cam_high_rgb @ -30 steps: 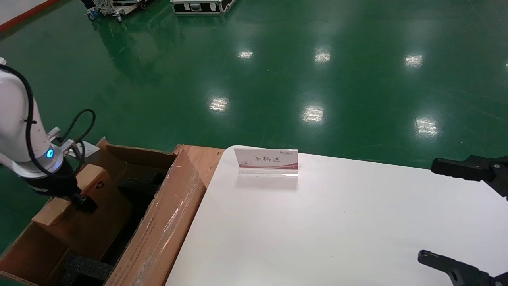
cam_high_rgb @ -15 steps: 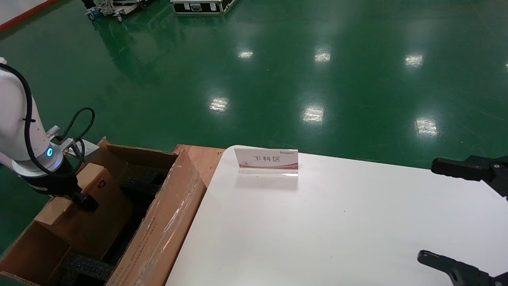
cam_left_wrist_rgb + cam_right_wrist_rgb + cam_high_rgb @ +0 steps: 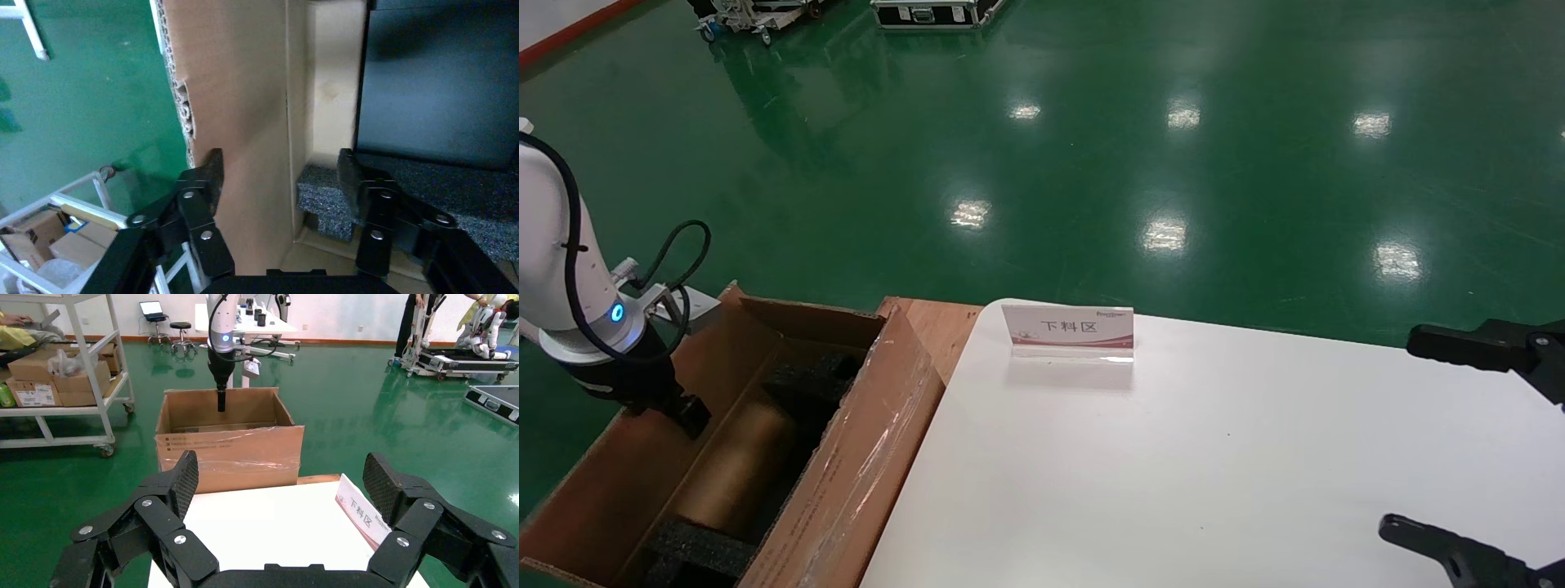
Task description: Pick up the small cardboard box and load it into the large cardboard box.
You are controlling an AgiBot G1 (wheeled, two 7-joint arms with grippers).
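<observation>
Head view: a robot w/ two arms at a white table (image 3: pixel 1173 474). The large cardboard box (image 3: pixel 870 457) stands just beside the table's edge, flaps up, glossy tape on its near wall.

The left gripper (image 3: pixel 686 412) hangs over the box's far side. Its fingers (image 3: pixel 211 171) are spread wide w/ nothing between them. Below and a bit to the table side of those fingertips lies the small cardboard box (image 3: pixel 735 465). It shows as a blurred brown oblong down inside the big carton, lengthwise, w/ black foam (image 3: pixel 703 551) past each end. It does not touch the fingers.

Left wrist view: the left gripper (image 3: pixel 278 168) looks down on the carton's inner wall (image 3: pixel 245 122), w/ a foam block (image 3: pixel 324 196) just under one fingertip. The other fingertip sits close to the wall's ragged top edge.

The right gripper (image 3: pixel 1426 437) is parked over the table's far right, well apart from the carton, fingers also wide and empty. A small white sign (image 3: pixel 1068 327) stands on the table, far from both sets of fingers.

Judgement: the load looks about done; what's left is clearing the arm. To do that well: keep the left fingers wide, lift straight up, don't swing sideways till the tips are above the flaps, as one tip is near the wall edge and could snag it. Can't tell if the small box sits flat, so check that before calling it finished
</observation>
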